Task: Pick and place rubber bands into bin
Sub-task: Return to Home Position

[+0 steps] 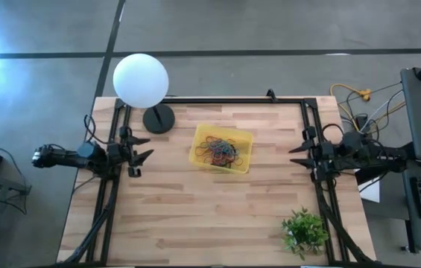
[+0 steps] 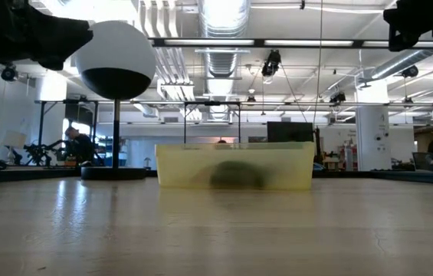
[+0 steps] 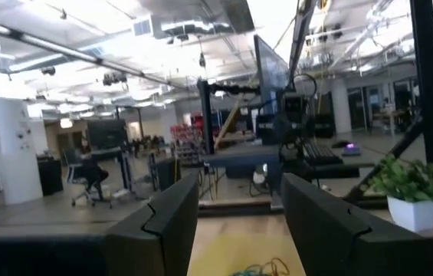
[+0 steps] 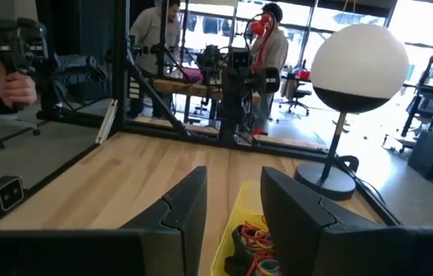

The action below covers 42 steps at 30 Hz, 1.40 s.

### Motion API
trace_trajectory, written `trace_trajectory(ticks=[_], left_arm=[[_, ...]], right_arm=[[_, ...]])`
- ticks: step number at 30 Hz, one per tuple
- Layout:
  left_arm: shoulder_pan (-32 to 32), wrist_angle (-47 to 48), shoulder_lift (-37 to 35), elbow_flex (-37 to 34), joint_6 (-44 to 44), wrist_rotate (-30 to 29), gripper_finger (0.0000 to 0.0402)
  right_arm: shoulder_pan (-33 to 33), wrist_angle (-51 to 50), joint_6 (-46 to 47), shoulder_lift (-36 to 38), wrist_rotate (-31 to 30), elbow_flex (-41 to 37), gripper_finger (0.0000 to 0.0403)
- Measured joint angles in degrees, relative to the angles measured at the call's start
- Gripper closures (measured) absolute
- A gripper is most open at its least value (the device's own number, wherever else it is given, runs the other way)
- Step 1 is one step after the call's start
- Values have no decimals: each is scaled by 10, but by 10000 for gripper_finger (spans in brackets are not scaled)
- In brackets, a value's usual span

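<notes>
Now we are seeing the rubber bands [image 1: 221, 150] lying tangled inside the bin [image 1: 197, 149], in the middle of the table [image 1: 195, 216].
We are judging them light, floppy and snaggy, best pinched by one strand; the left gripper [image 1: 145, 147] and right gripper [image 1: 293, 155] are hovering at opposite table edges, both parted, holding nothing.

One yellow bin [image 1: 197, 146]; one tangled heap of rubber bands [image 1: 220, 151], too knotted to count; one white globe lamp [image 1: 141, 80]; one green plant [image 1: 305, 231]; two grippers, left gripper [image 1: 147, 147] and right gripper [image 1: 293, 155]
</notes>
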<state>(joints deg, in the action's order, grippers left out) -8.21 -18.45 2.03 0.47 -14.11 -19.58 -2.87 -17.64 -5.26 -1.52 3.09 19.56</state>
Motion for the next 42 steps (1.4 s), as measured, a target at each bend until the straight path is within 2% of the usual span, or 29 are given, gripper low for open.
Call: trace_trajectory(ticks=[7,16,21,32,42], left_arm=[[0,19,4,0,21,4,230],[0,-74,28,-1,-32,83,230],[0,-64,45,-1,-29,105,230],[22,-168,194,-1,-12,108,230],[46,-140,184,-2,3,118,230]], right_arm=[[0,1,2,0,2,-2,289],[0,28,-11,0,4,-12,296],[0,30,-10,0,15,-15,294],[0,68,-20,0,16,-41,299],[0,59,-3,0,26,-53,305]])
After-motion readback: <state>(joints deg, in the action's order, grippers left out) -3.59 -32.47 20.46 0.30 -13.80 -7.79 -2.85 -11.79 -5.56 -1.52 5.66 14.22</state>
